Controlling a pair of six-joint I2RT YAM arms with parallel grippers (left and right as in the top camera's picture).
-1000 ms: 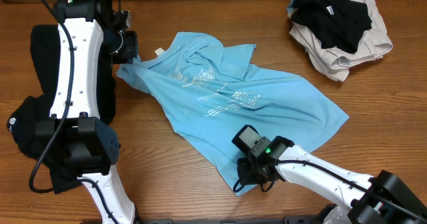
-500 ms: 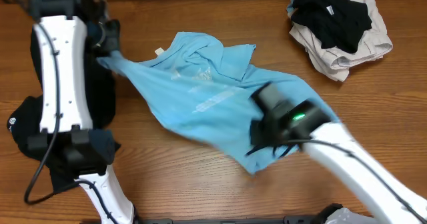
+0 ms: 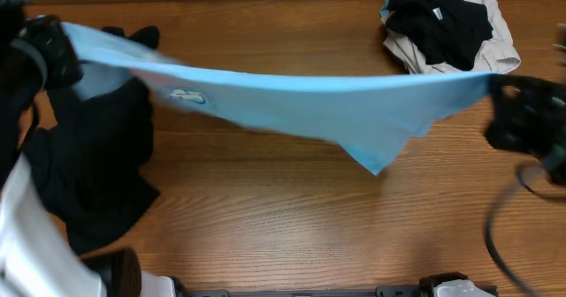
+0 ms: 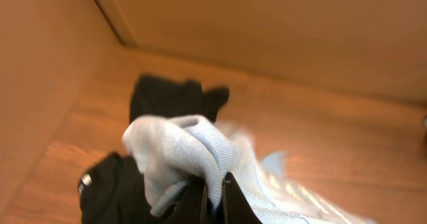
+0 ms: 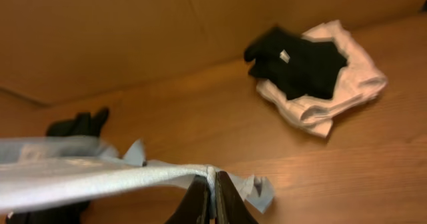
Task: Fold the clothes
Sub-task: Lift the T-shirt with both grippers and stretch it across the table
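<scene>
Spreading-out step — left gripper and right gripper each pinch an end of the blue shirt, taut in the air from beside the clothes pile leftward — next, I judge, lay it flat on the table.

I get warm, even light over the desk, soft shadows only. My overhead feed smears the light-blue T-shirt, left arm and right arm; wrist views look soft, hazy.
</scene>
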